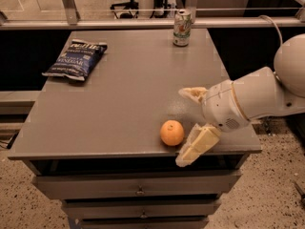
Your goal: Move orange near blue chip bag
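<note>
The orange (172,132) sits on the grey table (124,99) near its front edge, right of centre. The blue chip bag (76,59) lies flat at the far left of the table, well away from the orange. My gripper (189,124) is open, just right of the orange, its two cream fingers spread wide: one finger (193,94) is above and behind the orange, the other (194,145) is at the table's front edge beside it. Neither finger touches the orange.
A green-and-white soda can (182,27) stands upright at the far edge of the table. Drawers (138,191) sit below the tabletop. A metal rail and chair legs lie beyond the table.
</note>
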Controlling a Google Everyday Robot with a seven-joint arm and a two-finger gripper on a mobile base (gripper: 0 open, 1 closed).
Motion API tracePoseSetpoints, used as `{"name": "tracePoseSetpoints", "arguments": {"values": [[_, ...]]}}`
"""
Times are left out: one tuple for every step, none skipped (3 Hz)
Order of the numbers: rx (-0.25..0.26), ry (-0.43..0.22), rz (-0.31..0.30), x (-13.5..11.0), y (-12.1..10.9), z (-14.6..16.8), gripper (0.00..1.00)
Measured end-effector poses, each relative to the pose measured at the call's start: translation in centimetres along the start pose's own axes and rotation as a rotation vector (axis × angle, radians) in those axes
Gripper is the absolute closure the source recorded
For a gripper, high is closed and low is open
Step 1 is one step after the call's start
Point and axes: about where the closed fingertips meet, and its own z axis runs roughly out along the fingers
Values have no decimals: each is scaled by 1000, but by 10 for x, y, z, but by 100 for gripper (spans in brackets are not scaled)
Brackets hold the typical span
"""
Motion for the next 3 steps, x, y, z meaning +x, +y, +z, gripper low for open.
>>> {"name": "tracePoseSetpoints", "arguments": {"values": [[-1, -44, 18, 1, 2, 12, 16], [-6, -81, 48, 3, 5, 17, 47], [-6, -91, 63, 5, 7, 16, 71]]}}
